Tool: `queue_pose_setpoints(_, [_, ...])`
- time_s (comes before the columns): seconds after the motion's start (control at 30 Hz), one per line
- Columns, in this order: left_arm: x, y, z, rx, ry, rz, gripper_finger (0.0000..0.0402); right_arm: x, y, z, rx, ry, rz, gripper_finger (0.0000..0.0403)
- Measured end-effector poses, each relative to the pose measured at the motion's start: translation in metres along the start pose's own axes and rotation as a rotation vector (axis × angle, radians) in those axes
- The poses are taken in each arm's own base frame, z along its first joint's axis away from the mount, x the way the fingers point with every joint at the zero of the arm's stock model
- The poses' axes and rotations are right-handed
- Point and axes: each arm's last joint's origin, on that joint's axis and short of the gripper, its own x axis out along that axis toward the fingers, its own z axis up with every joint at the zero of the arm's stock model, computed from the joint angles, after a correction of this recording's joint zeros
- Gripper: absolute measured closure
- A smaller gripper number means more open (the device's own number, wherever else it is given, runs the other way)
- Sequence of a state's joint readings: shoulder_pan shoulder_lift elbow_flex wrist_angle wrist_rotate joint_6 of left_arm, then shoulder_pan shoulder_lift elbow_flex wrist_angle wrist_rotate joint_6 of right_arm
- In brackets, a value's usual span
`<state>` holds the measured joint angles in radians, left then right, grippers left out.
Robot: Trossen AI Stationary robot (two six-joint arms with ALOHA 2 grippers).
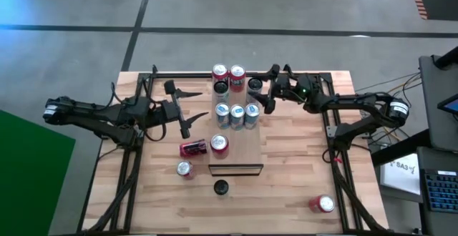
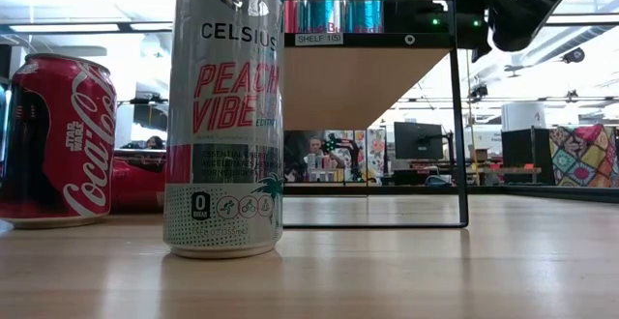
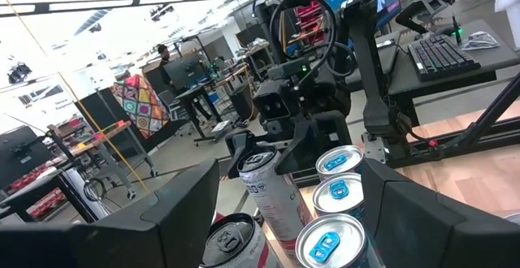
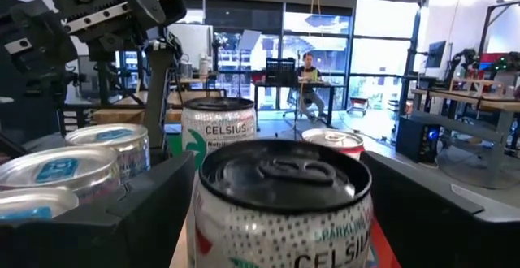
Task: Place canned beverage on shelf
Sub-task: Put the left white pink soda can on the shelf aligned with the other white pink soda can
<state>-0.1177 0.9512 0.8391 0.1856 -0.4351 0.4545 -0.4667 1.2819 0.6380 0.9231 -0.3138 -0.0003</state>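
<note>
A: Start at the left. What is the left gripper doing?

B: It hangs over the table just beside the shelf, fingers spread and empty, pointed toward the cans. It looks like the waiting arm.

A: And on the table near it?

B: A red can lying on its side, a red upright can in front of that, and a black-topped can off the shelf's dark front end. Far off, by the right front corner, stands one more red can.

A: The shelf itself?

B: It already carries a red-topped can near the front, three blue-topped cans in the middle, and more cans toward the back.

A: Then the right gripper?

B: It is at the back of the shelf, and a dark-topped Celsius can stands between its fingers. The fingers sit wide on either side of it; I judge they are still open rather than clamped, with the can resting on the shelf.

A: So which step is this?

B: Probably the approach before gripping a can. The next move calls for closing on the can, keeping clear of the blue-topped cans just beside it.
</note>
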Motion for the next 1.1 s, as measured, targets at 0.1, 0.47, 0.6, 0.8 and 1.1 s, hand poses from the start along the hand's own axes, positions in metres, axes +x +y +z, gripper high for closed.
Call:
queue_pose_setpoints(0.1, [0.000, 0.000, 0.000, 0.000, 0.000, 0.000, 0.0134, 0.002, -0.001, 0.003, -0.002, -0.006, 0.000, 0.0067])
queue_pose_setpoints(0.47, [0.001, 0.003, -0.001, 0.008, 0.006, 0.013, 0.0134, 0.004, -0.001, 0.046, -0.019, 0.003, 0.000, 0.0065])
queue_pose_setpoints(0.6, [0.005, 0.010, -0.006, 0.052, 0.010, 0.008, 0.0134, 0.003, -0.001, 0.067, -0.014, 0.023, 0.000, 0.0068])
queue_pose_setpoints(0.8, [0.011, 0.027, -0.014, 0.092, 0.005, -0.003, 0.0134, 0.007, -0.005, 0.097, 0.031, 0.209, -0.096, 0.0078])
queue_pose_setpoints(1.1, [0.014, 0.037, -0.017, 0.070, -0.006, 0.015, 0.0134, 0.002, -0.009, 0.137, 0.166, 0.435, -0.298, 0.0079])
